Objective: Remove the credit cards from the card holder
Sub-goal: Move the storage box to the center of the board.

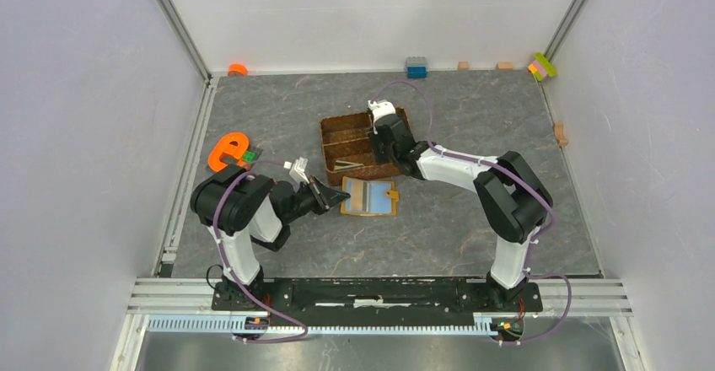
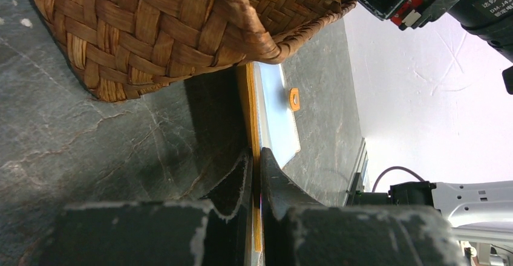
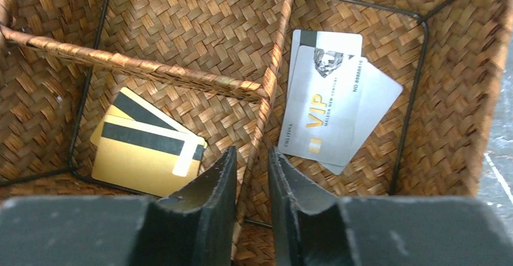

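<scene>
Beside the brown woven divided tray (image 1: 346, 119), the flat orange folding card holder (image 1: 369, 196) is pinched shut-fast by the left gripper (image 1: 339, 196), likely for steadying. Gold and silver plastic credit cards (image 3: 326, 112) are laid inside the tray, beneath the parted, empty right gripper (image 3: 251, 175).

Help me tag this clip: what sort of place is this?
Likely a robotics lab test cell: pale panel walls enclose a stone-patterned tabletop, two arms are bolted at its near edge, and toy bricks line the back.
</scene>
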